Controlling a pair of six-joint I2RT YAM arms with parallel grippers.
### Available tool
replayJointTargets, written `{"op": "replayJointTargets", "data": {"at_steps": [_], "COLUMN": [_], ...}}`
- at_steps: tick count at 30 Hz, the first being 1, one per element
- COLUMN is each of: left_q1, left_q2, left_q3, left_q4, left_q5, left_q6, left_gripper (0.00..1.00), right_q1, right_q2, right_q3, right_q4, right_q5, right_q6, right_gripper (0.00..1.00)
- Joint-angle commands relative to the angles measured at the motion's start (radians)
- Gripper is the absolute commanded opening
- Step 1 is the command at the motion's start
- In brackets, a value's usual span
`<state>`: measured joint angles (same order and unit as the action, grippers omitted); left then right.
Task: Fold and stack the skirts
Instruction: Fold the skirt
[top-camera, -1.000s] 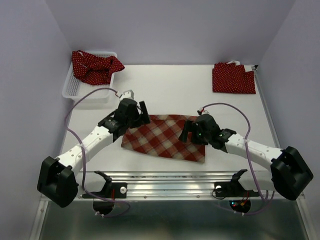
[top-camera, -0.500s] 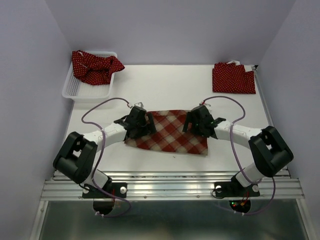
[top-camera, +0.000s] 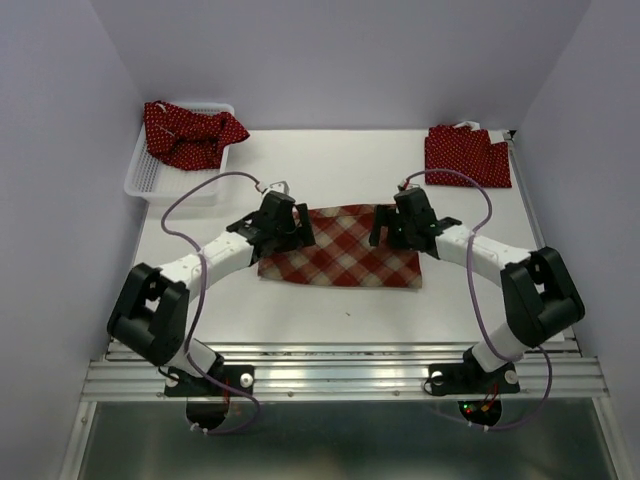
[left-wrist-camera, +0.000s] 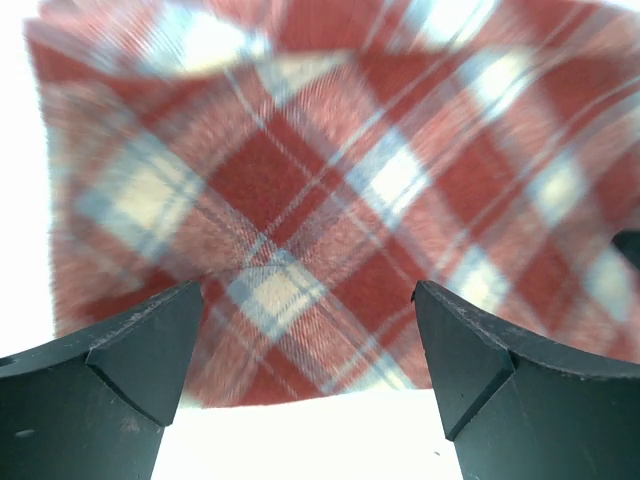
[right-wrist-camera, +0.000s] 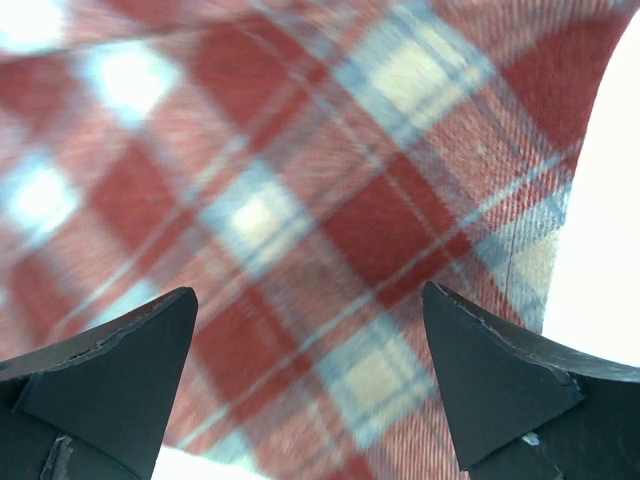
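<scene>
Right now the plaid skirt (top-camera: 340, 258) is lying flat near the middle of the worktop (top-camera: 330, 170), a rough rectangle with its long side running left to right. The left end effector (top-camera: 297, 232) is hanging over the skirt's left end, its jaws standing wide with nothing caught between them. The right end effector (top-camera: 383, 232) is doing the same over the right end, jaws just as wide and holding nothing (whether any fingertip is touching the cloth cannot be told). In both wrist views the check pattern is filling the gap between the dark fingers (left-wrist-camera: 120, 360). A crumpled polka-dot skirt (top-camera: 190, 130) is sitting in the white mesh basket (top-camera: 150, 182) at the far left corner, one part spilling over the rim. A folded polka-dot skirt (top-camera: 465, 157) is lying at the far right corner, well apart from the plaid one.
</scene>
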<state>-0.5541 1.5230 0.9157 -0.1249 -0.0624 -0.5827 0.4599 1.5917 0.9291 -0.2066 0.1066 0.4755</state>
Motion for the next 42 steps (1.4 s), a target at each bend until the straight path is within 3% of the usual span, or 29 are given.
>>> {"op": "replayJointTargets", "data": {"at_steps": [1, 7, 19, 26, 38, 42], "left_q1": [0.011, 0.095, 0.213, 0.223, 0.218, 0.218], "left_q2": [-0.193, -0.212, -0.072, 0.081, 0.103, 0.13], "left_q3": [-0.007, -0.046, -0.097, -0.101, -0.107, -0.092], "left_q4": [-0.074, -0.093, 0.008, 0.039, 0.077, 0.084], "left_q5": [-0.143, -0.154, -0.097, -0.038, 0.105, 0.128], "left_q6": [0.034, 0.067, 0.146, 0.167, 0.167, 0.155], "left_gripper": [0.99, 0.99, 0.99, 0.99, 0.98, 0.92], "right_q1": [0.005, 0.005, 0.005, 0.005, 0.005, 0.005], "right_q2": [-0.151, -0.22, -0.213, -0.213, -0.222, -0.225], "right_q3": [-0.029, -0.065, -0.026, -0.021, -0.026, -0.03], "right_q4": [0.004, -0.007, -0.063, -0.077, -0.08, -0.079], "right_q5": [-0.064, -0.079, -0.064, -0.006, 0.024, 0.027], "right_q6": [-0.067, -0.058, -0.089, -0.112, -0.12, -0.121], "right_gripper": [1.0, 1.0, 1.0, 1.0, 1.0, 1.0]}}
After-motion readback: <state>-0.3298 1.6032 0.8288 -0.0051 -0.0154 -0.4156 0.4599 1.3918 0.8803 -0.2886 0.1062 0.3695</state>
